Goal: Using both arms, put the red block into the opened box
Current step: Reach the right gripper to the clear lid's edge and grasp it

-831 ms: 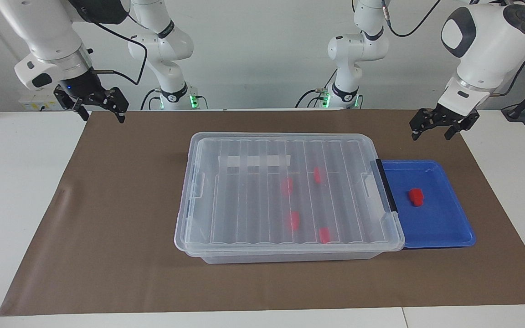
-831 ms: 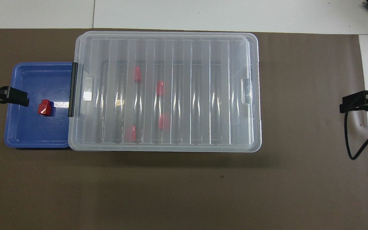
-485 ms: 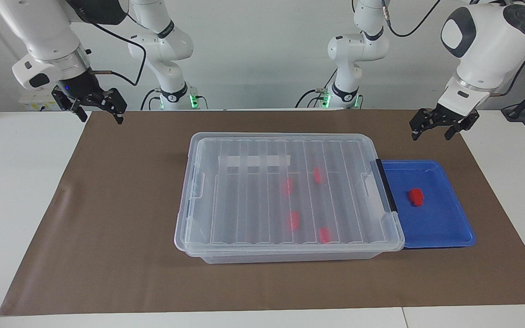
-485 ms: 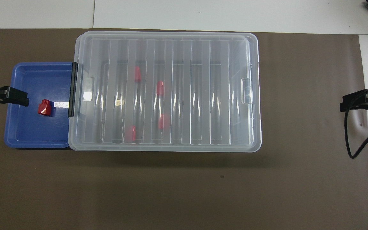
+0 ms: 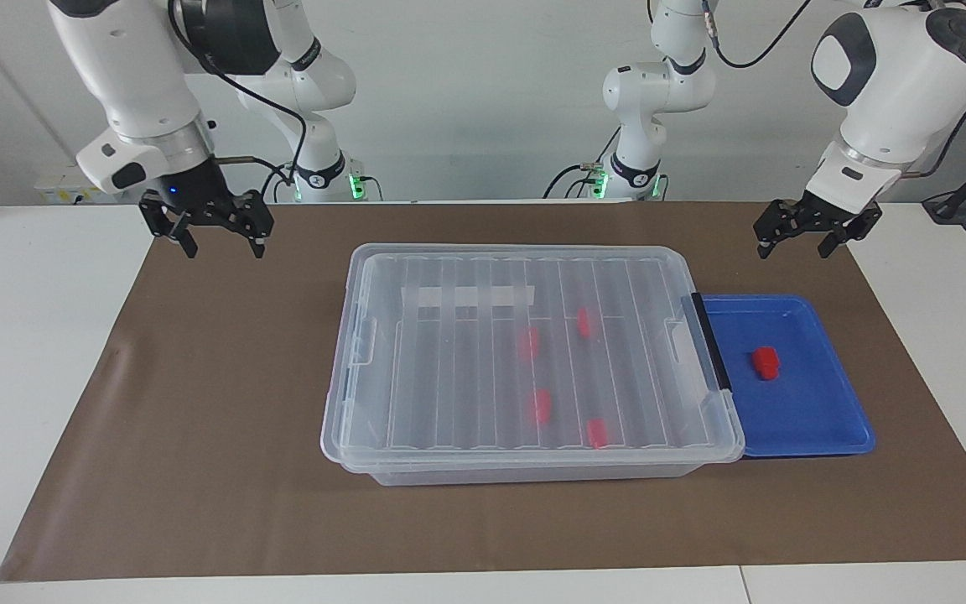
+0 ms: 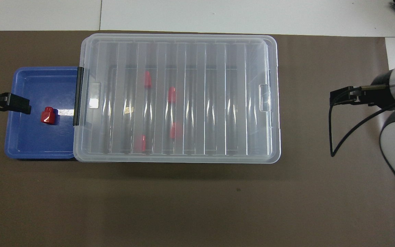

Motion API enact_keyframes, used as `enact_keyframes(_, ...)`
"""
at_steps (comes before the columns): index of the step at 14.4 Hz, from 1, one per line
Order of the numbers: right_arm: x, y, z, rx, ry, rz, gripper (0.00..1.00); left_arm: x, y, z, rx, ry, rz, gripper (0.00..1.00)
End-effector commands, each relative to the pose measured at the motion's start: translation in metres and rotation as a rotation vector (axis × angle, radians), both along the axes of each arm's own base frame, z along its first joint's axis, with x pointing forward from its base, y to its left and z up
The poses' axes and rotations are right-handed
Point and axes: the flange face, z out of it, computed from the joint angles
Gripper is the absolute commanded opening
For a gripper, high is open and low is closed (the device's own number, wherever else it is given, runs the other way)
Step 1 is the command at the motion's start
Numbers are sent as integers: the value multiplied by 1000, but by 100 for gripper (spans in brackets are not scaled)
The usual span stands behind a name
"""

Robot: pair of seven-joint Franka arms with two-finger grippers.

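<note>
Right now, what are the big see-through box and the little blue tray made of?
The box looks like clear, glossy plastic: red blocks show through its ribbed lid. The blue tray seems smooth, shiny, solid-coloured plastic, since light glints off it.

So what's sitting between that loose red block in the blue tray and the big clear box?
Only bare tray floor separates the red block from the box and its black clip, clearest overhead.

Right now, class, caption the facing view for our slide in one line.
Lidded clear box with four red blocks inside; fifth red block on blue tray; both claws raised, open.
</note>
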Motion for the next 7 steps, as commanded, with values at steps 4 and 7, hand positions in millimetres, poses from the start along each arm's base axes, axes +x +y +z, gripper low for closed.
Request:
enact_keyframes(4,47,61,-72,56,-65,0,100,-5,1,5,18,-6,8,100)
enact_keyframes(7,53,65,-96,48,-52,17,100,-5,2,5,18,-6,9,100)
